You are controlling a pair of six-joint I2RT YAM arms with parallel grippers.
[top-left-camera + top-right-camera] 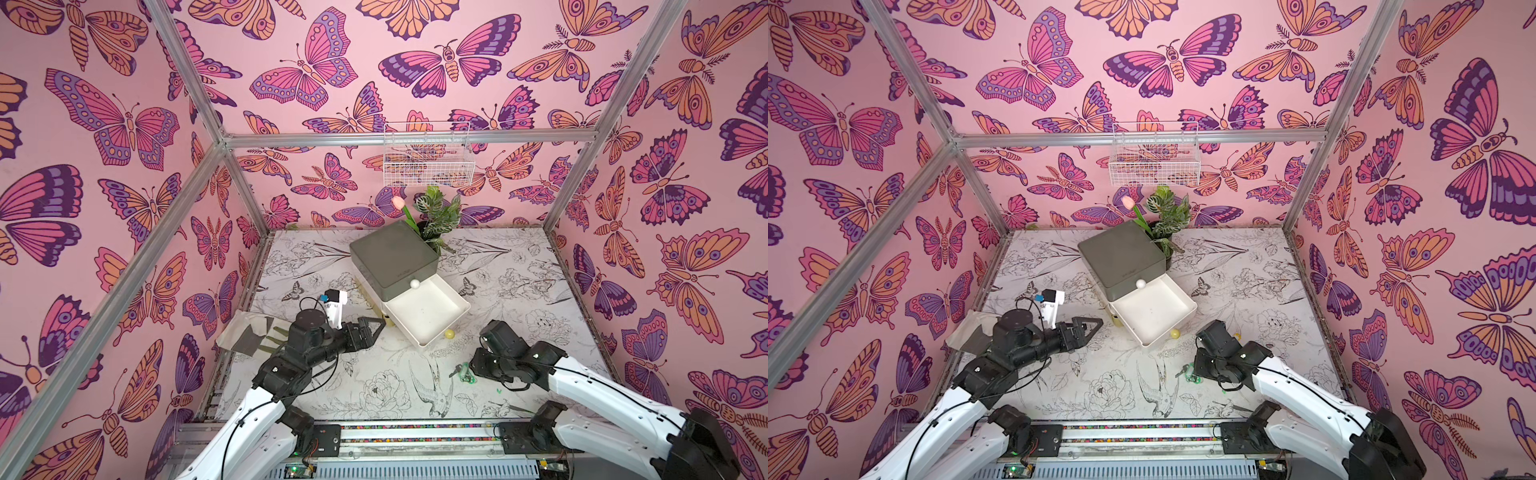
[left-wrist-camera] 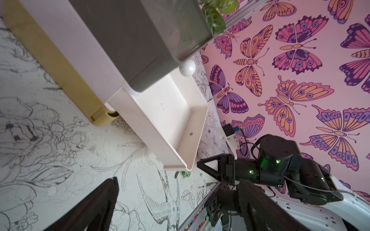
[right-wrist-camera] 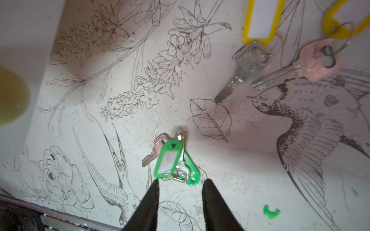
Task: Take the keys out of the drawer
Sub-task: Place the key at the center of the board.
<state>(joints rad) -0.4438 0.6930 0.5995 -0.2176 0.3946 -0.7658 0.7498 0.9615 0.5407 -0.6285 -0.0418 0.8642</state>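
Three key bunches show up in the right wrist view, all lying flat on the flower-print table [image 3: 80, 130]. Closest are the green-tag keys [image 3: 172, 162], a couple of green tags plus a silver key and a pinkish one on a ring, sitting right off the tips of the right gripper [image 3: 182, 180]. Its two black fingers [image 3: 150, 202] are spread apart either side of the bunch's near end, not pinching anything as far as I can see. Further off, side by side, are one yellow tag [image 3: 260, 22] on a silver key [image 3: 247, 64] and the other yellow tag [image 3: 340, 24] on a pink-headed key [image 3: 314, 62]. Little chip of green plastic [image 3: 271, 211] on the mat too, near the fingers. In both top views the green-tag keys [image 1: 463, 371] are on the table out in front of the white drawer [image 1: 428, 311], which is pulled out of the grey-topped cabinet [image 1: 390, 249], and the bunch is clear of it. Left gripper [image 1: 372, 326] hovers on the left arm's side of the drawer, jaws wide apart, holding nothing.
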